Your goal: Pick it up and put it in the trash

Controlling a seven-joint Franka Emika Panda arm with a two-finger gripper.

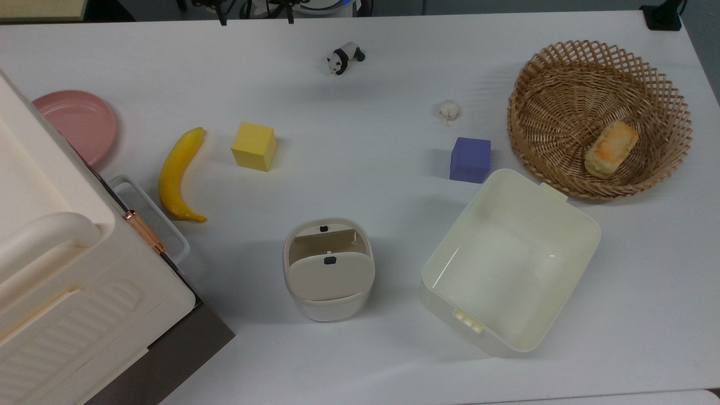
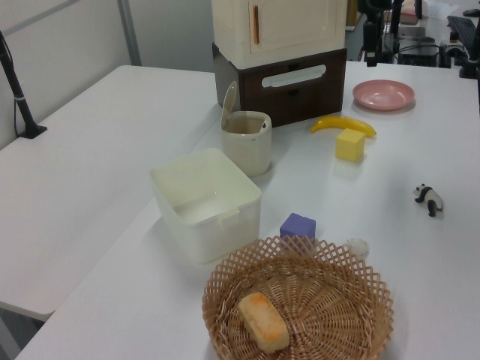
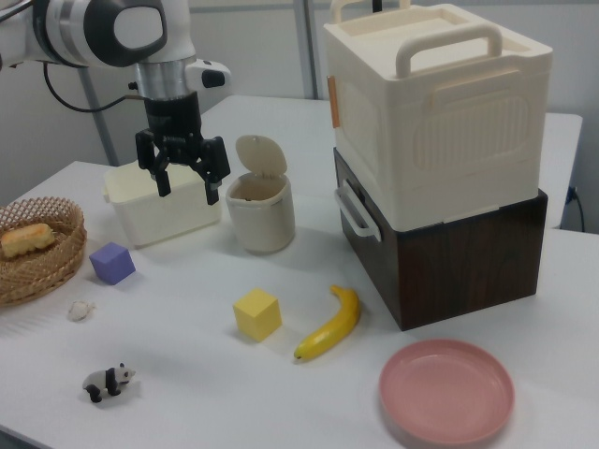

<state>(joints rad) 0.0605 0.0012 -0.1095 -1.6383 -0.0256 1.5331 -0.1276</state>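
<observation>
Off-white wrinkly lump [image 1: 448, 112] lies bare on the white surface [image 1: 360, 95], untouched. Landmark: purple cube [image 1: 470, 160].

- Top view: lump just above the purple cube and a little to its left, apart from it. Wicker basket [image 1: 599, 119] to the cube's right, holding 1 piece of bread [image 1: 611, 148]. Cream tub [image 1: 511, 261] directly below the cube, its corner near it.
- Trash bin [image 1: 328, 270] well to the cube's lower left in the top view, flap lid tipped, 2 small black marks on it.
- Yellow cube [image 1: 253, 146] and banana [image 1: 178, 174] far to the purple cube's left in the top view; pink plate [image 1: 79, 125] further left again. Panda figurine [image 1: 345, 58] up and left of the cube.
- Left view: lump [image 2: 357, 247] to the right of the cube, close against the basket rim.
- Right view: lump [image 3: 80, 310] in front of the cube and slightly left. Gripper [image 3: 185, 183] hangs above the surface on the panda's side of the cube, far from the tub; jaws spread apart, holding nothing.
- Cream cabinet on a dark drawer base [image 3: 436, 168] stands far right of the cube in the right view.
</observation>
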